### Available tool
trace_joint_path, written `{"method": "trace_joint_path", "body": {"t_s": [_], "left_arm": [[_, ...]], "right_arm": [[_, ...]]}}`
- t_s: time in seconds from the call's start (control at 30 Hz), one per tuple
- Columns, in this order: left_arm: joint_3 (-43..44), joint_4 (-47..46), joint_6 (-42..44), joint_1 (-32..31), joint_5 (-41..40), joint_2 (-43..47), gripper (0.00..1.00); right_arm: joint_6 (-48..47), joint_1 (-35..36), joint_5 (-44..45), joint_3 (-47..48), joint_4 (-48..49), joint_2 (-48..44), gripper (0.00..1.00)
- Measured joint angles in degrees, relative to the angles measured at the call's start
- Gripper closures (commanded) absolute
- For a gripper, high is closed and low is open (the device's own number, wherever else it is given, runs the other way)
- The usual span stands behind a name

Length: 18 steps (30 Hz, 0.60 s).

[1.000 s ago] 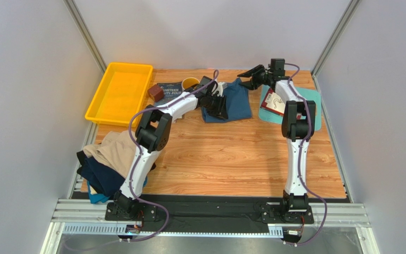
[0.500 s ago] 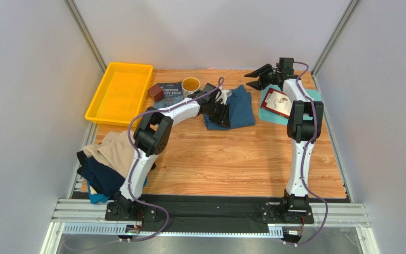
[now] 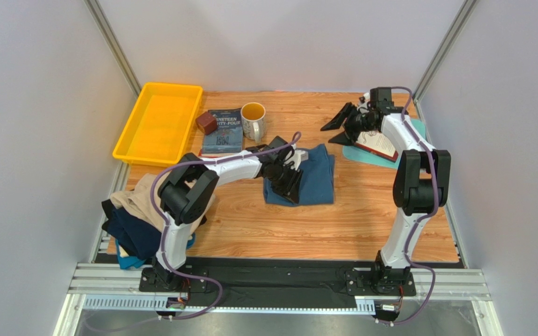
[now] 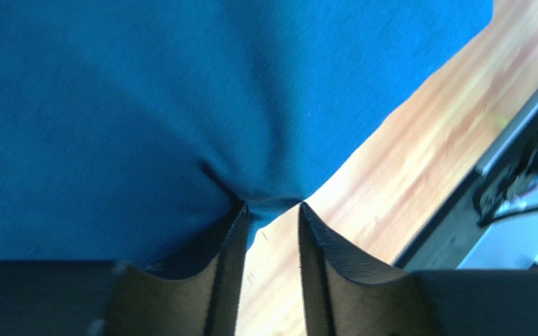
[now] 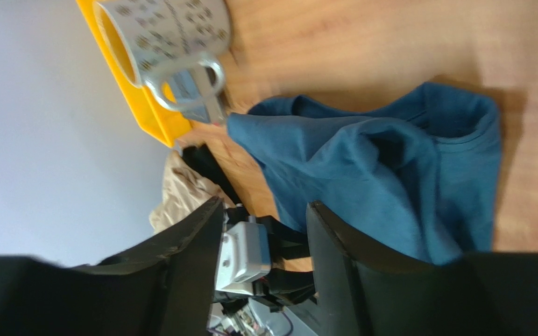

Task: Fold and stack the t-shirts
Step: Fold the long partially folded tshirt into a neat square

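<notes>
A teal-blue t-shirt (image 3: 315, 183) lies loosely folded mid-table; it also shows in the left wrist view (image 4: 145, 105) and the right wrist view (image 5: 391, 175). My left gripper (image 3: 284, 183) sits at the shirt's near edge, its jaws nearly closed, pinching a puckered corner of cloth at the tips (image 4: 272, 206). My right gripper (image 3: 340, 127) is open and empty, raised at the back right, with nothing between its fingers (image 5: 265, 217). A beige shirt (image 3: 145, 199), a dark navy shirt (image 3: 130, 234) and a bit of light blue shirt (image 3: 128, 262) are piled at the near left edge.
A yellow tray (image 3: 156, 122) stands at the back left. Beside it are a brown block (image 3: 206, 123), a dark book (image 3: 224, 131) and a mug (image 3: 253, 116). A flat teal cutting board (image 3: 412, 157) at the back right bears a red book (image 3: 379, 143).
My left gripper has dragged the teal-blue shirt from the back of the table toward the near side. My right gripper has let go of it and moved up and toward the near side.
</notes>
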<state>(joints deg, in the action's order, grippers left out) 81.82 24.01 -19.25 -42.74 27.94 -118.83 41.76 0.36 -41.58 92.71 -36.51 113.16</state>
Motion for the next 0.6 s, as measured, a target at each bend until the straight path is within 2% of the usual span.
{"method": "trace_joint_path", "body": {"t_s": [0.1, 0.27, 0.37, 0.6], "left_arm": [[-5.6, 0.4, -0.2, -2.0, -1.0, 4.5, 0.48], [-7.7, 5.2, 0.0, -3.3, -4.8, 9.6, 0.47], [-2.5, 8.7, 0.3, -2.3, -7.2, 10.3, 0.48], [12.0, 9.8, 2.9, 3.8, -8.9, 8.6, 0.53]], "right_arm": [[-3.6, 0.5, 0.6, -6.1, -2.3, -3.0, 0.38], [-8.1, 3.9, 1.2, -10.4, -6.7, -5.2, 0.40], [-9.4, 6.6, 1.2, -10.4, -7.9, -6.2, 0.41], [-11.0, 10.7, 3.0, -10.4, -9.7, -7.3, 0.44]]}}
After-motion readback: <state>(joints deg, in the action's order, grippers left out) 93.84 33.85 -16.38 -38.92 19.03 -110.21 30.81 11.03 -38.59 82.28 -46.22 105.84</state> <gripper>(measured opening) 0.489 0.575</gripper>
